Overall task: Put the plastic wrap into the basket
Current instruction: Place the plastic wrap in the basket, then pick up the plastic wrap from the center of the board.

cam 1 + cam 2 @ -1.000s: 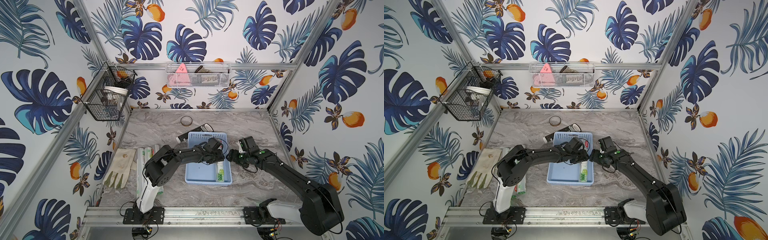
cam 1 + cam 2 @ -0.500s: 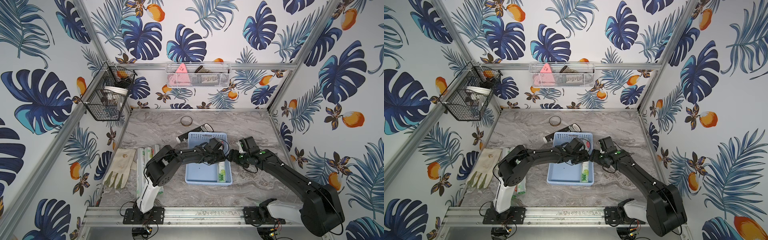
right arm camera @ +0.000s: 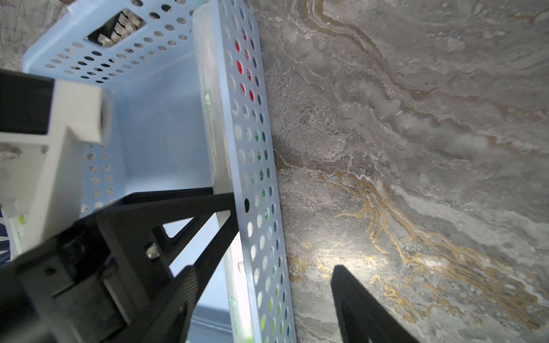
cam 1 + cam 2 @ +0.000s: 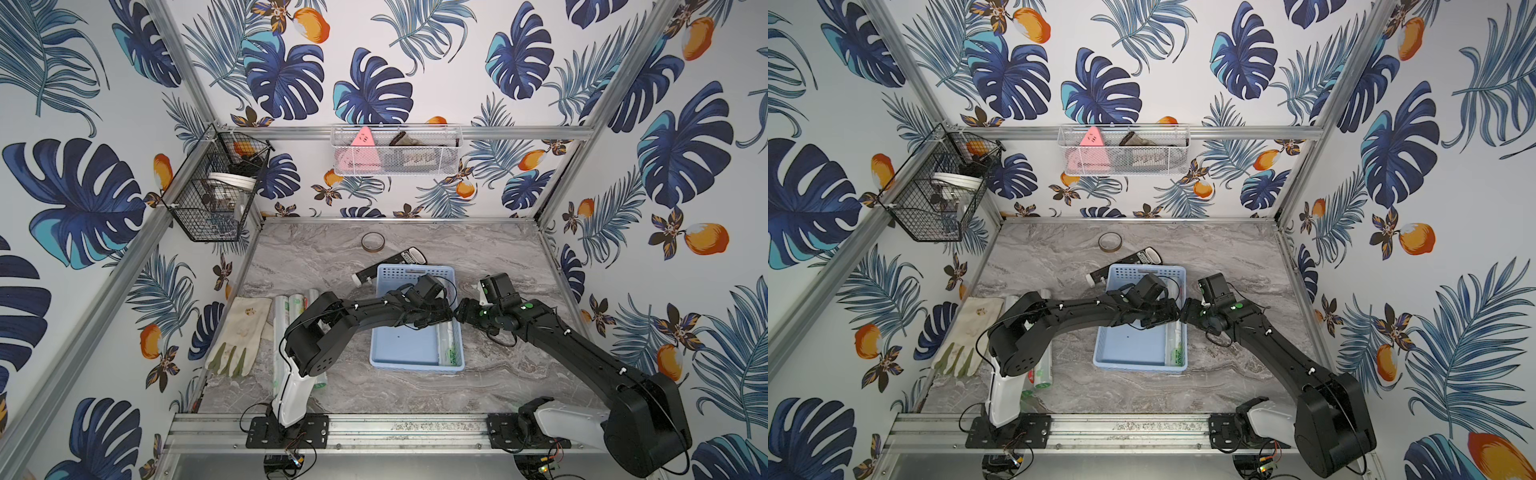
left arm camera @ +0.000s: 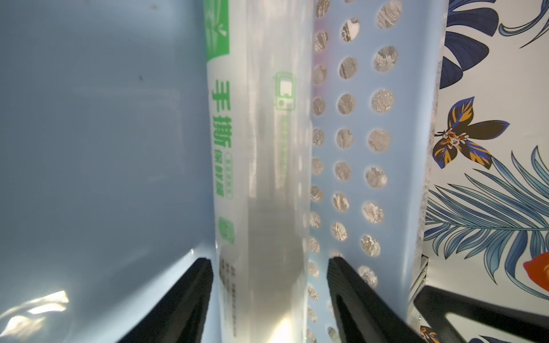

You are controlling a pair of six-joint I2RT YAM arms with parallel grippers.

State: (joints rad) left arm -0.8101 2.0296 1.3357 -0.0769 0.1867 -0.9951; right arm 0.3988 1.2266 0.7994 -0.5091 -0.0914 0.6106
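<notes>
**Roll (image 5: pixel 261 178) lay in the basket (image 5: pixel 386 133), jaws loose around it**

The roll lay flat on the floor of the basket, against its holed side wall. The left gripper (image 5: pixel 269 264) straddled it, fairly wide open, with a slim gap on each side. The right gripper (image 3: pixel 263 268) stood wide open astride that wall.

Robot lab test booth, aluminium frame (image 4: pixel 519 132), leaf-print wallpaper walls (image 4: pixel 457 62), marble-look tabletop (image 4: pixel 316 257); two bolted robot arms (image 4: pixel 353 316) (image 4: pixel 582 345)

The long slim plastic wrap roll in its clear-white wrapper (image 5: pixel 261 178) bears large green Chinese characters reading 手撕. The smaller green characters below them, a green box symbol and fine grey print are too blurred to read.
</notes>
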